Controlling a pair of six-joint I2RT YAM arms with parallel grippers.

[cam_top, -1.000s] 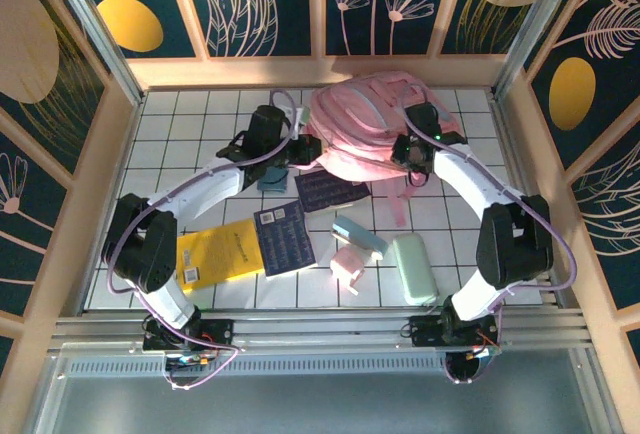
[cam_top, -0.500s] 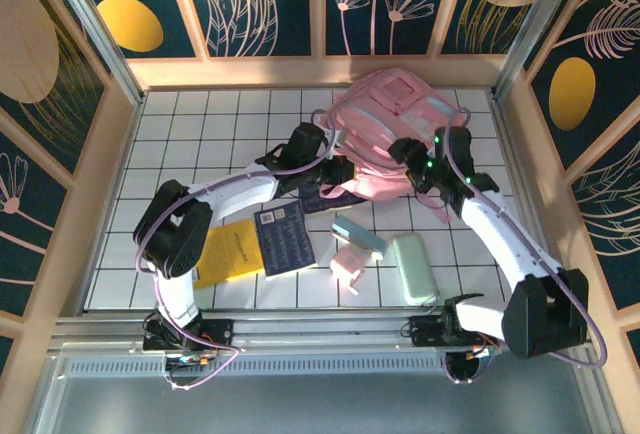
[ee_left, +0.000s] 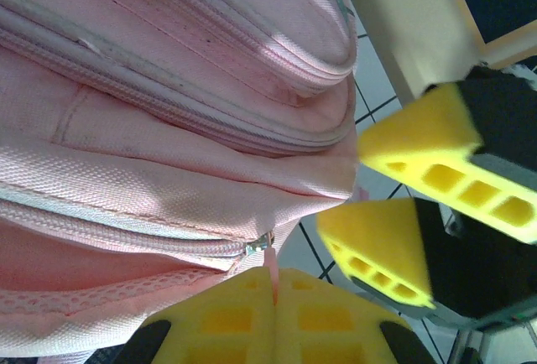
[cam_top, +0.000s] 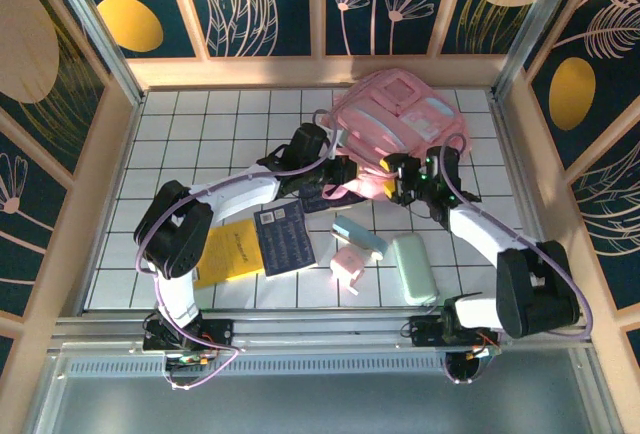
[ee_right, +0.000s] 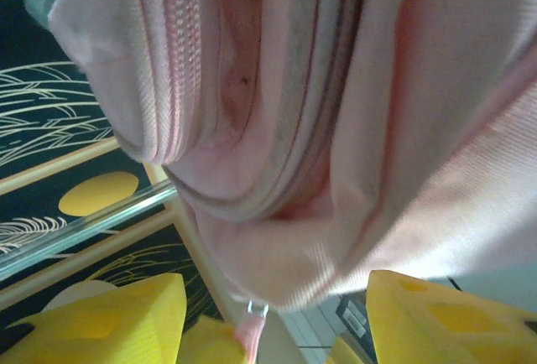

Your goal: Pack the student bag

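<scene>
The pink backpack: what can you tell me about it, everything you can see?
The student bag is a large, soft backpack of woven pink fabric with pale blue and white front pockets facing up. It lies at the far right of the white tiled table. Zips run along its seams. The left gripper is shut on a pink zip pull at its near edge; the right gripper stands open astride a fold of fabric beside it.

Pink student bag [cam_top: 400,114] lying far right, pale-blue front pockets upward.
</scene>
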